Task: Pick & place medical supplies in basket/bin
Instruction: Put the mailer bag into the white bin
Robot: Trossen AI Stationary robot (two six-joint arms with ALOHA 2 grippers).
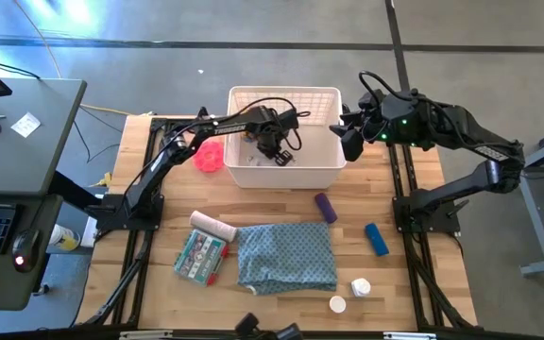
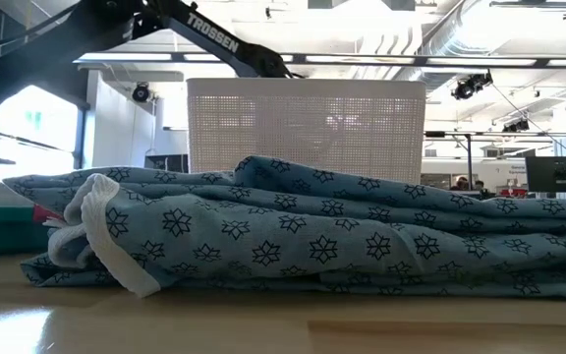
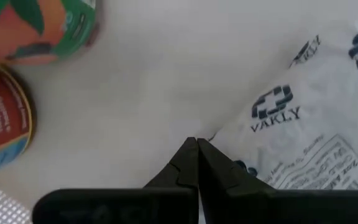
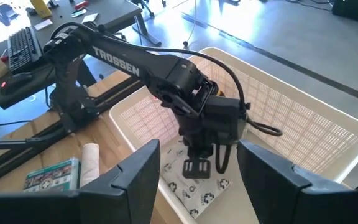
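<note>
At the far middle of the table stands the white latticed basket (image 1: 284,137), with the left arm reaching down into it and the left gripper (image 1: 277,151) low over its floor. In the left wrist view its two fingers are pressed together tip to tip, clenched on nothing I can make out, and just beside the tips lies a white printed packet (image 3: 303,124), with two colourful round containers (image 3: 5,124) off to one side of the basket floor. The right gripper (image 4: 197,177) hangs beside the basket's right wall, fingers spread wide, empty, waiting. In front of the basket the blue-grey patterned cloth (image 1: 286,257) sits folded; around it are the printed box (image 1: 199,257) and white bandage roll (image 1: 213,225) on its left, the pink-red disc (image 1: 208,158) by the basket's left wall, the purple tube (image 1: 325,207) and blue tube (image 1: 376,239) on the right, and two white pill bottles (image 1: 360,286) near the front edge. Risks as I judge them: lifting out, the left wrist or its looped cable may catch the rim and drag the light basket; the closed fingertips could snag the packet and carry it out; and both arms are near the same wall, so a hasty right-arm reach could clip the left.
</note>
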